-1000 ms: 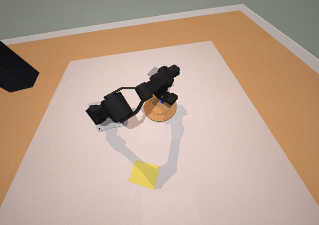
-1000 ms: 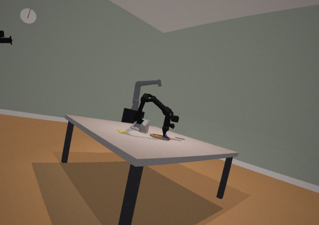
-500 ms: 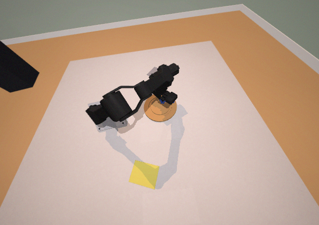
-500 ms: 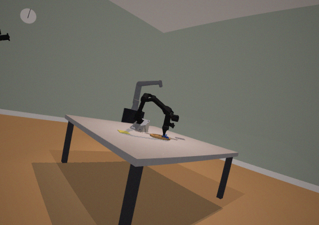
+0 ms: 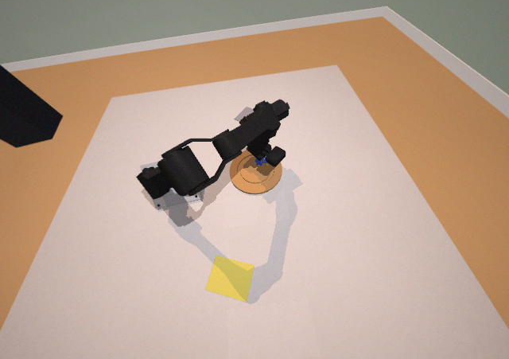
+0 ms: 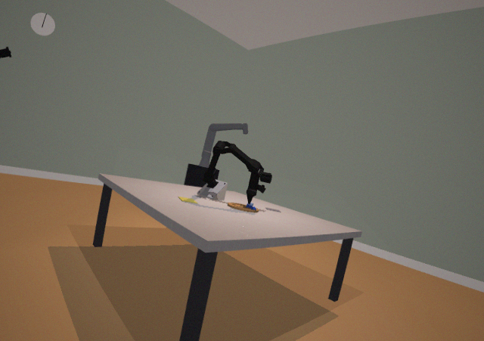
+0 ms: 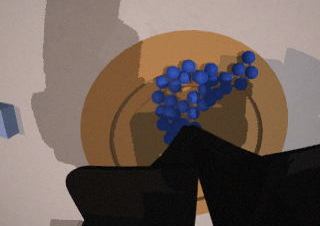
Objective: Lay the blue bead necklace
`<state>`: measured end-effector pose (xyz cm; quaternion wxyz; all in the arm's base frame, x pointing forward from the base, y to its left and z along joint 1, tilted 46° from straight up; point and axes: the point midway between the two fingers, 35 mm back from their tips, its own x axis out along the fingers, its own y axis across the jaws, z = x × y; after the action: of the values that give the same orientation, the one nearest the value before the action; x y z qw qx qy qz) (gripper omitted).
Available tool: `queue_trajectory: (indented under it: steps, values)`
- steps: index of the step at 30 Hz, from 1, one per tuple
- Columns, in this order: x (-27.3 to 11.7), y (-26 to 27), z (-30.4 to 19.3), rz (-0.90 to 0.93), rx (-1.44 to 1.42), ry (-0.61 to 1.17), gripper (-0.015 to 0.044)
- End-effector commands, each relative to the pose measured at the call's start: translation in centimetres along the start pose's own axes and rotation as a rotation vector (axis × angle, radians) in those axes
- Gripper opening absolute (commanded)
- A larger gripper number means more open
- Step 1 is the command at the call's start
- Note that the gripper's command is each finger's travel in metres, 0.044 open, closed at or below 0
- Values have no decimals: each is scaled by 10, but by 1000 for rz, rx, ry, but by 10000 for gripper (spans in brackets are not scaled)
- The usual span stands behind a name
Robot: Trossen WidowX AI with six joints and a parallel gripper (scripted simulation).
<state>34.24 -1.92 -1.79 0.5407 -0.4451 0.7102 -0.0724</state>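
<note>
Matte black arm point(image 5: 254, 132) point(image 6: 244, 159), chunky cylindrical joints, a forked link point(image 5: 192, 140), dark tapering fingers.

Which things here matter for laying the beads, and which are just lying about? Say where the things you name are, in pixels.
For the job:
- blue necklace point(image 5: 259, 161) point(image 6: 250, 206) point(image 7: 200, 77)
- bead board point(image 5: 254, 187) point(image 6: 237, 206) point(image 7: 100, 116)
- pincer point(image 5: 262, 158) point(image 6: 249, 203) point(image 7: 188, 132)

Just lying about:
- yellow square point(image 5: 230, 279) point(image 6: 187, 199)
- blue block at the wrist view's left edge point(image 7: 8, 121)

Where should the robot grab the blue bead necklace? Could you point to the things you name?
Probably the stray beads at the thin end of the blue necklace point(image 5: 260, 160) point(image 6: 250, 206) point(image 7: 192, 97), from above, fingers either side. That end sticks out toward the round board's rim; the rest is bunched up.
</note>
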Motion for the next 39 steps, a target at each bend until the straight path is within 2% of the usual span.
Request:
queue_trajectory:
  steps: [1, 19, 35, 36, 39]
  values:
    - [-1, -4, 0, -1, -1, 0, 0]
    - [16, -4, 0, -2, -1, 0, 0]
    - [6, -4, 1, 0, 2, -3, 420]
    - [3, -4, 0, 0, 1, -2, 440]
    - [7, -4, 0, 0, -2, 1, 440]
